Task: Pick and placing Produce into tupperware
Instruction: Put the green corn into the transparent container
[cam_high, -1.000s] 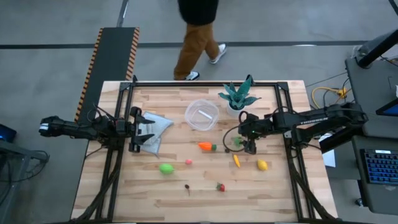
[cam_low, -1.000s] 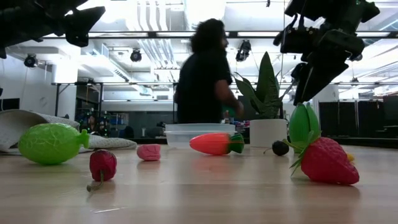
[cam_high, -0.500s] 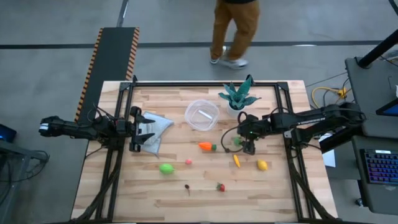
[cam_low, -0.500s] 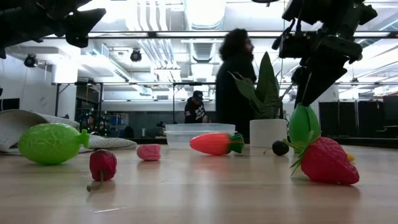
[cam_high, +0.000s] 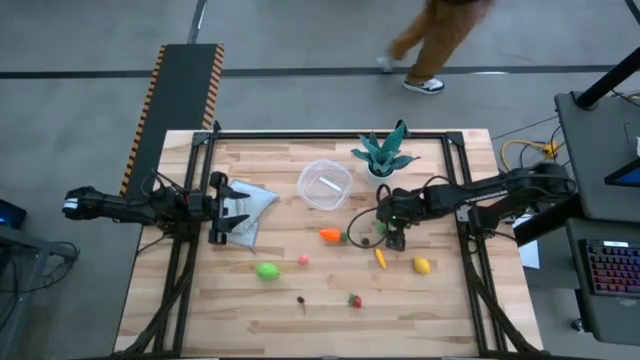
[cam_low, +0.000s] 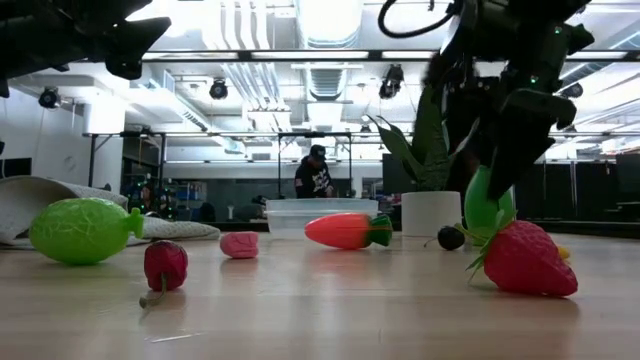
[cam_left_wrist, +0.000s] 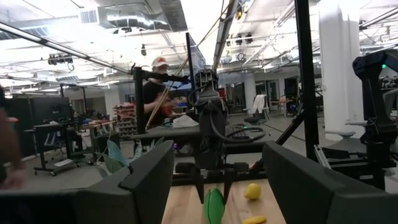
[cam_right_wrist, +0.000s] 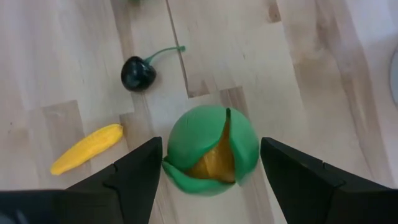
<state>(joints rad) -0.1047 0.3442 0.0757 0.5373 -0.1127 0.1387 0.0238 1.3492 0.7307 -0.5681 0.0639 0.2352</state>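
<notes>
Bowl: we see the clear bowl (cam_high: 325, 185) on the table (cam_high: 440, 300), toward its far edge, with nothing but a pale streak showing inside.
Produce: all of it lies outside the bowl, on the near side. We count a carrot (cam_high: 331, 236) closest to the bowl, a pink bit (cam_high: 303, 261), a lime (cam_high: 266, 270), a dark bit (cam_high: 301, 299), a strawberry (cam_high: 354, 300), a yellow piece (cam_high: 380, 258) and a lemon (cam_high: 422, 265).
Green fruit: a green husk showing orange inside (cam_right_wrist: 212, 149), near-right of the bowl, with a dark cherry (cam_right_wrist: 137, 73) just beside it.
Right gripper: our right gripper (cam_high: 392, 234) hangs over the green fruit, jaws wide on either side, not touching it.
Left gripper: our left gripper (cam_high: 222, 211) waits left of the bowl, over the cloth (cam_high: 252, 208), jaws wide, holding nothing.
Plant: a teal plant (cam_high: 382, 157) stands right of the bowl.
Person: someone (cam_high: 440, 40) walks beyond the table's far edge.
</notes>
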